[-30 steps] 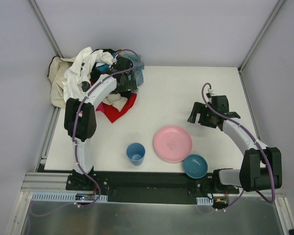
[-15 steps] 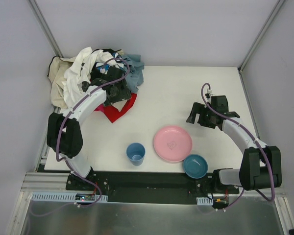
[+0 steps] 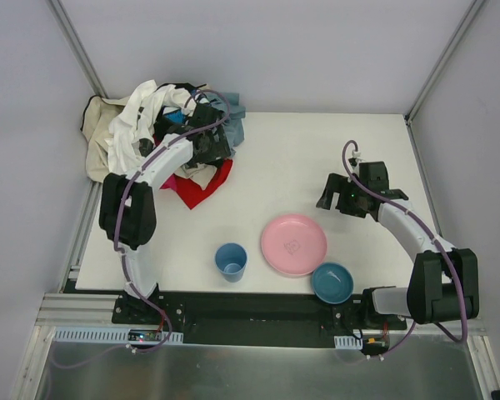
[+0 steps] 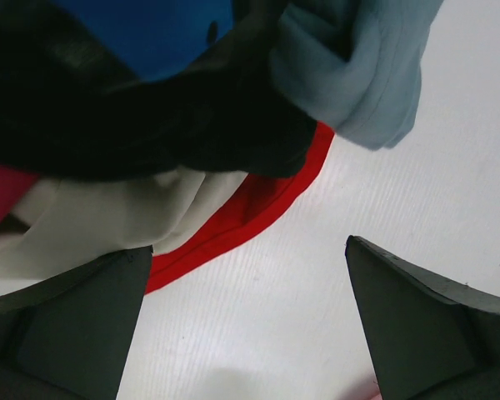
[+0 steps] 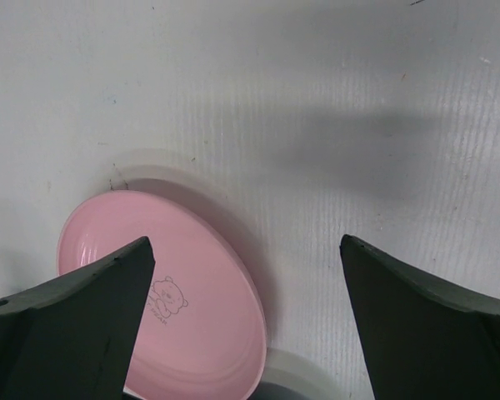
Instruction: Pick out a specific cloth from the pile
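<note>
Cloth, red, lies at the pile's near-right foot. It's mostly under a cream garment and a black garment, and only its edge shows on the table. We judge this the reach step: left gripper hovers over that edge, jaws wide, holding nothing. Next we need to drop and pinch red only, not cream. Right gripper sits far right of the pile, spread wide, empty. Grey stripe hidden; cloth's full extent unclear.

White links, black joints, purple cables; the left claw and right claw are dark grey.
</note>
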You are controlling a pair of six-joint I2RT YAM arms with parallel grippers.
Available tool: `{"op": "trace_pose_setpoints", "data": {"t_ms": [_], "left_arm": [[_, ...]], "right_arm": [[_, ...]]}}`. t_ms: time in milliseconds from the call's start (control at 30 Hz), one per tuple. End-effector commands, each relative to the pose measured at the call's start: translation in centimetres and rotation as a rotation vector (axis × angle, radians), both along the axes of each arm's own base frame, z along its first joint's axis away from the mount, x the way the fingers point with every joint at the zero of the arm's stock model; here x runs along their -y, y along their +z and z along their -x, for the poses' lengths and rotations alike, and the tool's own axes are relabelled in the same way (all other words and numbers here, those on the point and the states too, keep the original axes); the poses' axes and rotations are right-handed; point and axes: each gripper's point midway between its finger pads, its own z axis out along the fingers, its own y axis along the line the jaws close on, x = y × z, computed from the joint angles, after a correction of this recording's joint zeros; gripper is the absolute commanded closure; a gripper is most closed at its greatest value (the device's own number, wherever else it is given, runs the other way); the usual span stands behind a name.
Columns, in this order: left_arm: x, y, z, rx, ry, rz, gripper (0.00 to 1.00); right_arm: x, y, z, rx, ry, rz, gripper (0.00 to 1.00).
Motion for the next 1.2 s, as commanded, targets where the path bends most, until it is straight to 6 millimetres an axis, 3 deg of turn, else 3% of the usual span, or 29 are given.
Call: {"op": "trace_pose_setpoints", "data": {"t_ms": [0,367,533,633,800,1000,1167], "left_arm": [[0.5,0.0,-2.8,0.025,-0.021,0.001,0.01],[1.3,0.2,-7.4,0.087,-0.041,-0.014,0.01],[0.2,-1.8,-8.6,0.065,-0.031,-0.062,0.01],[-0.5,-3.1,-8.9,0.043,-0.026,-0.078,0.08],[-0.9,-4.1,-9.1,0.021,-0.021,-0.068,0.36],[-0.5,-3.4,-9.5,0.035,-0.051,-0.047,0.81],[-0.4,-1.6,-9.7,0.069,-0.062,-0.032,0.97]], "right_arm": [[-0.3,2.0,-1.1,0.042,0.012,-0.010,0.04],[-0.2,1.2,-1.3,0.009,0.011,0.001,0.04],[-0.4,0.8,-1.4,-0.008,0.014,0.001,0.04],[-0.4,0.6,-1.4,-0.018,0.016,-0.001,0.04],[-0.4,0.5,-1.4,-0.030,0.017,0.000,0.04],[-0.4,0.7,-1.6,-0.024,0.014,0.001,0.04],[-0.5,1.0,-1.7,-0.025,0.016,-0.005,0.04]]}}
